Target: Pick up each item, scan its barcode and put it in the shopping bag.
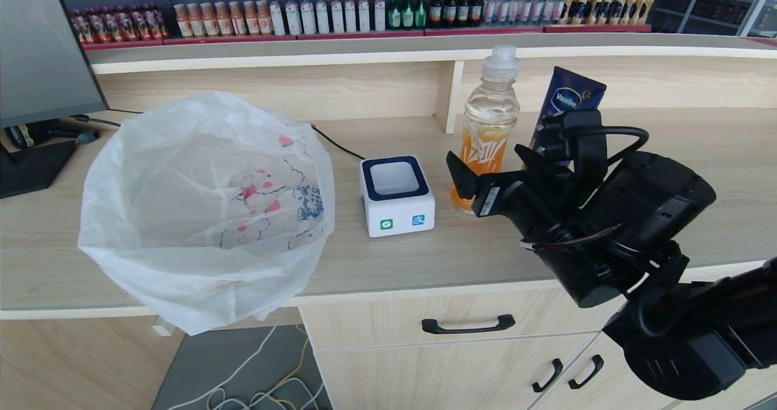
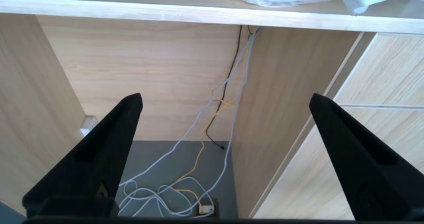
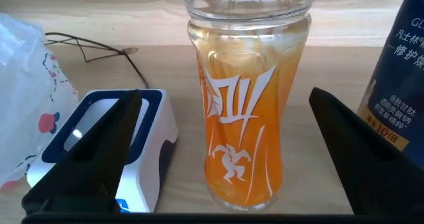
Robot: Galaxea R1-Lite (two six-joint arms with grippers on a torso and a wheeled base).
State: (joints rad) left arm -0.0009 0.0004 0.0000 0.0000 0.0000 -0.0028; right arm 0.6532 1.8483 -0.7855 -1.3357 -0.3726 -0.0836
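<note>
Orange drink bottle (image 1: pixel 490 132) stands on the wooden counter (image 1: pixel 485 258) at 3 o'clock of the barcode scanner (image 1: pixel 396 195); right gripper (image 3: pixel 224 118), jaws wide, faces it. Pick-up step, likely: advance, close around the bottle's waist.

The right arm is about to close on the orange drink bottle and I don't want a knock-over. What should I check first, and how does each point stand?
1. Right gripper open wide enough: ok.
2. Bottle upright and centred between the jaws: ok.
3. Room for the far finger beside the blue tube, which stands close to the bottle: cannot tell.
4. Scanner window uncovered, facing up: ok.
5. Shopping bag mouth open: ok.
6. Left gripper open, below the counter, out of the way: ok.
</note>
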